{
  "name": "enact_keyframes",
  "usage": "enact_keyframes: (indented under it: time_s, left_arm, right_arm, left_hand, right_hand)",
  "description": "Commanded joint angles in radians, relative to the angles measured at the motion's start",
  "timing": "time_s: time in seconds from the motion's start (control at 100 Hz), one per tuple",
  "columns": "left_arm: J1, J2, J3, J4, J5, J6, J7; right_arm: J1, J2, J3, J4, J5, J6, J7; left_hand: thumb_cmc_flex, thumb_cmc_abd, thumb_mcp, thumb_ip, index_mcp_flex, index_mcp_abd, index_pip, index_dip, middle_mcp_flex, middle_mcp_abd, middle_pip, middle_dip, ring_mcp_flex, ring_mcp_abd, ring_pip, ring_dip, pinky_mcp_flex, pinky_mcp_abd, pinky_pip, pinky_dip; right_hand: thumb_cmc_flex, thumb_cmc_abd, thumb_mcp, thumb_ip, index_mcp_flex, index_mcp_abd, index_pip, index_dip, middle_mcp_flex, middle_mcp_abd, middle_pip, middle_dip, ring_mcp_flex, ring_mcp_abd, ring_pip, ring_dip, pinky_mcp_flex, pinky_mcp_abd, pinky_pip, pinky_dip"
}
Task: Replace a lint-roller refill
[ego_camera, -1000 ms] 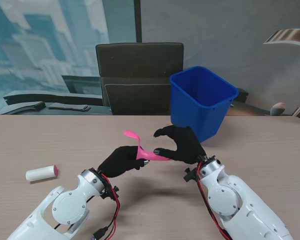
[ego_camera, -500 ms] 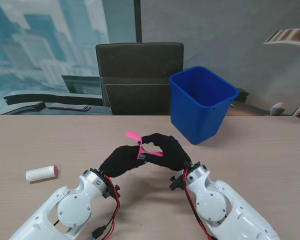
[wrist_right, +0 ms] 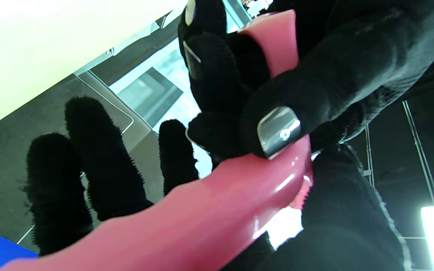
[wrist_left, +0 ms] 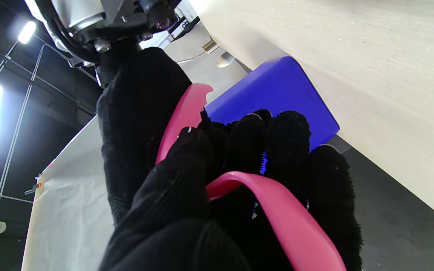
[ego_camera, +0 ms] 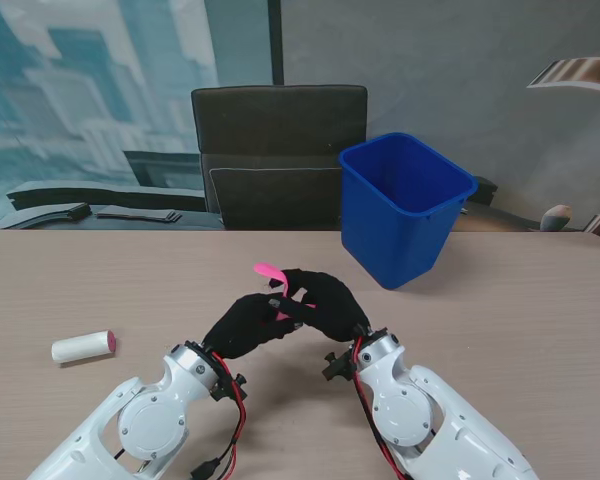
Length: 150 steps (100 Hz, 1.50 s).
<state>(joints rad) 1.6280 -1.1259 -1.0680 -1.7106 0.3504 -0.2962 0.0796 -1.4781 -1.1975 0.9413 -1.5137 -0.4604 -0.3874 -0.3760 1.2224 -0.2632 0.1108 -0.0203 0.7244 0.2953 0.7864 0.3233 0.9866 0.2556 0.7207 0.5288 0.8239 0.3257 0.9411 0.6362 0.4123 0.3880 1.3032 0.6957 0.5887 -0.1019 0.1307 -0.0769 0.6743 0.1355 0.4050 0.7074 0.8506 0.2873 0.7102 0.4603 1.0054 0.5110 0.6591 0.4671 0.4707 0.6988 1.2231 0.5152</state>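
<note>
A pink lint-roller handle (ego_camera: 268, 270) is held off the table between both black-gloved hands. My left hand (ego_camera: 242, 325) is shut on its near part; in the left wrist view the handle (wrist_left: 277, 210) runs across my curled fingers (wrist_left: 288, 150). My right hand (ego_camera: 325, 300) presses in from the right, closing over the handle's other end and touching the left hand. In the right wrist view the handle (wrist_right: 202, 218) crosses the palm, with fingers (wrist_right: 100, 169) behind it. A white refill roll (ego_camera: 83, 346) with a pink end lies on the table at the far left.
A blue bin (ego_camera: 405, 205) stands on the table to the right, farther from me than the hands. A dark chair (ego_camera: 278, 150) sits behind the table's far edge. The wooden table top (ego_camera: 520, 310) spreads to both sides.
My right hand has slid left along the handle until it meets the left hand. Most of the pink handle is now covered; only its upper tip and small parts between the fingers show.
</note>
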Motion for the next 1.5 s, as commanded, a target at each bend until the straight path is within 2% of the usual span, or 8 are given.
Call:
enact_keyframes:
  time_s: [0.0,0.19,0.31,0.48,0.64,0.81,1.08,1.49]
  left_arm:
    - [0.009,-0.01,0.01,-0.012,-0.011,-0.008,-0.016]
    - [0.01,-0.014,0.015,-0.014,-0.021,-0.014,-0.005]
    - [0.01,-0.015,0.016,-0.014,-0.02,-0.02,-0.001]
    - [0.012,-0.015,0.012,-0.015,-0.01,-0.027,0.004]
    - [0.017,-0.017,0.002,-0.019,-0.003,-0.017,0.015]
    - [0.022,-0.016,-0.008,-0.024,-0.006,-0.012,0.014]
    - [0.028,-0.005,-0.04,-0.016,0.043,-0.067,-0.003]
    - [0.097,0.008,-0.194,-0.041,0.216,-0.132,0.04]
  right_arm:
    - [-0.005,-0.016,-0.007,-0.009,0.007,0.002,0.012]
    - [-0.005,-0.022,-0.015,-0.009,0.034,0.003,0.012]
    - [-0.004,-0.026,-0.019,-0.005,0.035,-0.004,-0.002]
    - [-0.004,-0.03,-0.018,-0.003,0.011,-0.009,-0.035]
    - [-0.005,-0.028,-0.011,-0.004,0.002,-0.023,-0.034]
    - [-0.005,-0.018,-0.001,-0.009,0.016,-0.032,0.008]
    - [-0.019,-0.007,0.046,-0.02,-0.001,-0.03,0.019]
    - [-0.046,0.014,0.145,-0.027,-0.112,-0.014,-0.004]
  left_hand:
    - [0.067,0.059,0.015,-0.002,0.016,-0.068,-0.001,-0.009,0.028,-0.023,0.027,0.029,0.036,0.011,0.033,0.012,-0.003,-0.025,0.046,-0.009]
    - [0.067,0.061,0.013,-0.002,0.012,-0.07,0.001,-0.006,0.025,-0.027,0.028,0.03,0.035,0.011,0.034,0.012,-0.001,-0.03,0.047,-0.01]
    - [0.066,0.062,0.011,-0.002,0.01,-0.072,0.002,-0.004,0.024,-0.029,0.029,0.03,0.034,0.011,0.035,0.011,-0.001,-0.031,0.047,-0.011]
    - [0.063,0.065,0.006,-0.003,0.007,-0.077,0.002,-0.004,0.021,-0.033,0.027,0.027,0.043,-0.031,0.035,0.007,-0.002,-0.034,0.047,-0.012]
    - [0.055,0.073,-0.004,-0.002,-0.001,-0.093,-0.006,-0.007,0.007,-0.042,0.003,0.011,0.027,-0.032,0.012,-0.003,-0.012,-0.05,0.035,-0.019]
    - [-0.002,0.066,-0.027,0.007,-0.032,-0.124,-0.041,-0.015,-0.034,-0.045,-0.029,-0.014,-0.004,-0.038,-0.011,-0.009,-0.032,-0.067,0.021,-0.026]
    - [-0.415,0.022,0.106,0.016,-0.121,-0.076,-0.319,0.002,-0.207,-0.011,-0.135,-0.051,-0.137,-0.032,-0.118,0.005,-0.123,-0.063,-0.081,-0.021]
    - [-0.479,-0.013,0.081,0.016,-0.146,-0.058,-0.449,-0.02,-0.285,0.004,-0.184,-0.059,-0.208,-0.034,-0.19,0.005,-0.172,-0.056,-0.149,-0.012]
  right_hand:
    - [0.1,0.096,0.025,0.065,0.018,0.002,0.007,0.008,0.043,0.005,0.024,0.017,0.071,-0.336,0.057,0.022,0.07,-0.364,0.073,0.034]
    - [0.21,0.107,0.032,0.089,0.058,0.003,0.034,0.006,0.175,-0.006,0.098,0.053,0.245,-0.375,0.215,0.057,0.262,-0.375,0.215,0.044]
    - [0.166,0.002,0.348,0.05,0.06,-0.013,0.21,-0.113,0.276,-0.028,0.162,0.096,0.308,-0.438,0.421,0.097,0.406,-0.404,0.338,-0.003]
    - [0.244,-0.111,0.473,-0.005,0.112,-0.05,0.418,-0.116,0.422,-0.103,0.361,0.229,0.317,-0.652,0.827,0.259,0.669,-0.525,0.523,-0.029]
    - [0.238,-0.168,0.538,-0.045,0.19,-0.034,0.483,-0.071,0.53,-0.167,0.496,0.39,0.321,-0.841,1.039,0.444,0.716,-0.712,0.724,0.08]
    - [0.205,-0.242,0.64,-0.008,0.261,0.023,0.524,-0.033,0.596,-0.206,0.558,0.498,0.32,-0.831,1.101,0.528,0.733,-0.764,0.814,0.148]
    - [0.123,-0.321,0.826,0.144,0.356,0.036,0.608,0.099,0.598,-0.212,0.687,0.514,0.318,-0.78,1.124,0.611,0.745,-0.767,0.871,0.221]
    - [0.122,-0.332,0.814,0.152,0.353,0.019,0.572,0.11,0.598,-0.217,0.689,0.515,0.319,-0.794,1.12,0.617,0.747,-0.77,0.871,0.239]
